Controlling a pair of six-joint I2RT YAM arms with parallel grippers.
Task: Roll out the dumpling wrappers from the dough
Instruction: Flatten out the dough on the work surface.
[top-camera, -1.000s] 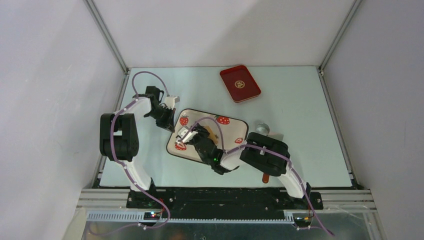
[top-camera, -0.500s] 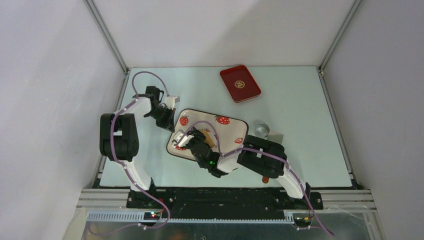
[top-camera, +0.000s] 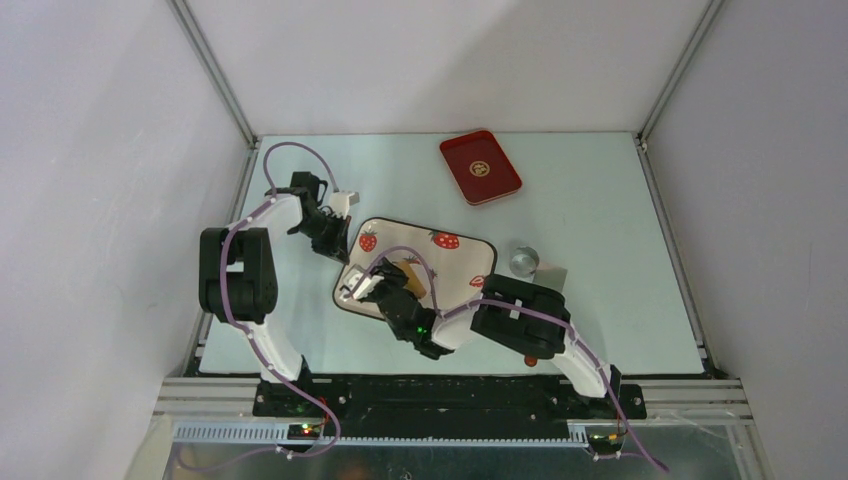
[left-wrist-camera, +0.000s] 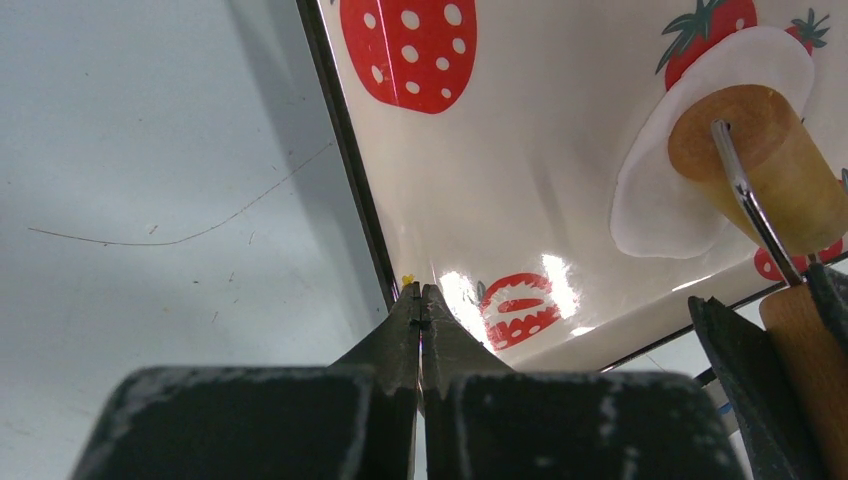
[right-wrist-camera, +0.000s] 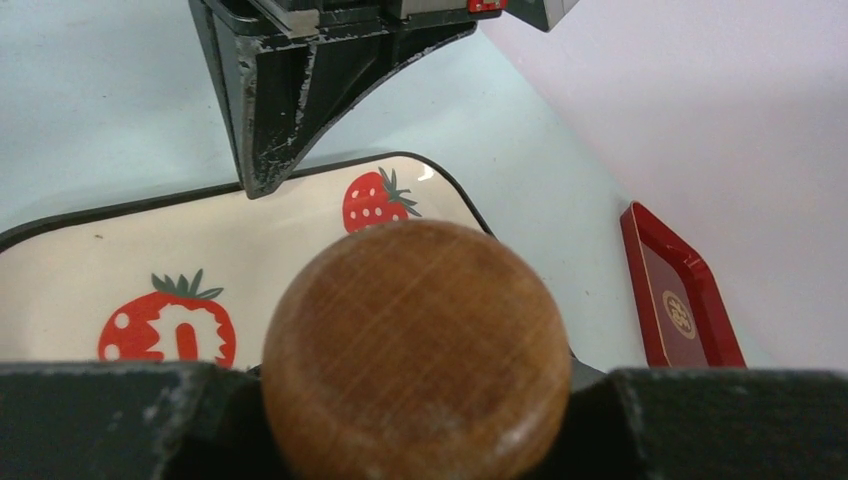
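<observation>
- Red tray (top-camera: 480, 166): far side of the table (top-camera: 600, 220), well apart from everything else, long axis slanted in the top view. Bears a round gold emblem (right-wrist-camera: 679, 312) at its centre; too small to read any writing on it.
- Strawberry tray (left-wrist-camera: 520, 200): cream, dark rim, glossy, printed with red white-dotted strawberries with green tops. Sits near the middle of the table, slightly skewed.
- Dumpling wrapper (left-wrist-camera: 655, 195): thin, white, oval with an uneven edge. Lies flat on the strawberry tray, towards its near-left part, overlapping one strawberry print. Long axis slants from upper right to lower left in the left wrist view. Partly covered by the roller.
- Roller (left-wrist-camera: 762, 165): short wooden drum on a bent metal rod leading to a wooden handle. Rests on the wrapper, round end face turned towards the left wrist camera.
- Right gripper (right-wrist-camera: 415, 395): fingers part-way closed, clamped on either side of the roller's round wooden handle; low over the near-left part of the strawberry tray.
- Left gripper (left-wrist-camera: 421, 300): fingers pressed fully together, holding nothing; tips at the dark rim of the strawberry tray on its left side.
- Silvery cup (top-camera: 522, 260): small, round, on the table just right of the strawberry tray.
</observation>
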